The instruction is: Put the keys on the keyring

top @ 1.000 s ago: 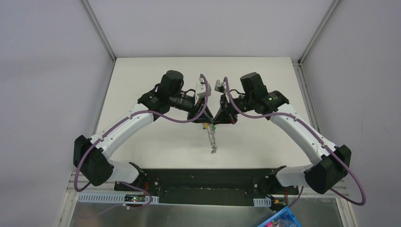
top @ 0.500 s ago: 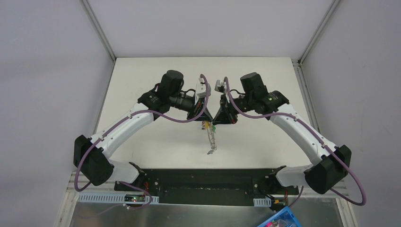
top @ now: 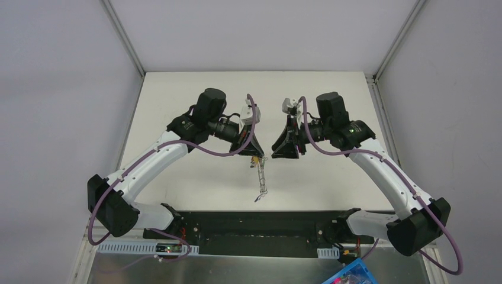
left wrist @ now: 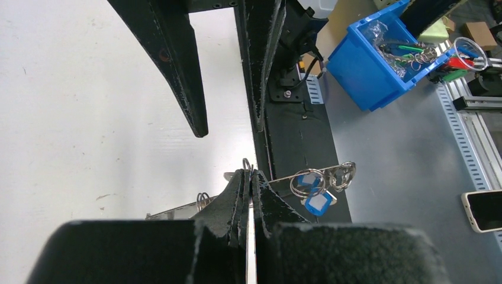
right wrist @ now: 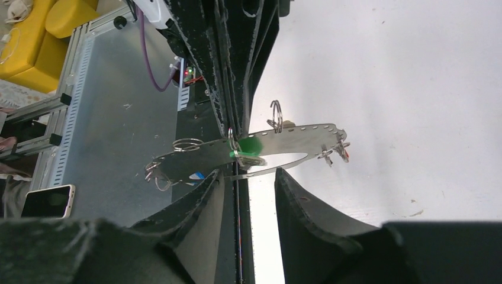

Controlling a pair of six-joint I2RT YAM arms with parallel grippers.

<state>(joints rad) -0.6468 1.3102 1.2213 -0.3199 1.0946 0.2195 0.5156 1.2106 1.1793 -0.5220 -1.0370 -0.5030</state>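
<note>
The keyring (right wrist: pixel 299 135) is a thin perforated metal strip carrying small wire rings. It hangs above the table from my left gripper (top: pixel 256 155), which is shut on its upper part (left wrist: pixel 248 174). A green key (right wrist: pixel 251 145) sits at the grip, and a red key (right wrist: pixel 343 151) dangles at one end. A blue key (left wrist: pixel 317 204) hangs on a ring (left wrist: pixel 305 180) towards the other end. A yellow bit (top: pixel 255 160) shows just under the left fingers. My right gripper (right wrist: pixel 248 176) stands open just right of the strip, holding nothing (top: pixel 278 155).
A blue bin (left wrist: pixel 367 65) of spare rings and parts stands off the table's near side, with a phone (left wrist: pixel 482 210) beside it. The black base plate (left wrist: pixel 296 130) lies under the hanging strip. White table (top: pixel 195 171) spreads left and right.
My right gripper has opened, let go of the keyring and drawn back to the right. The left gripper has closed on the strip and now carries it alone, a little lower.
</note>
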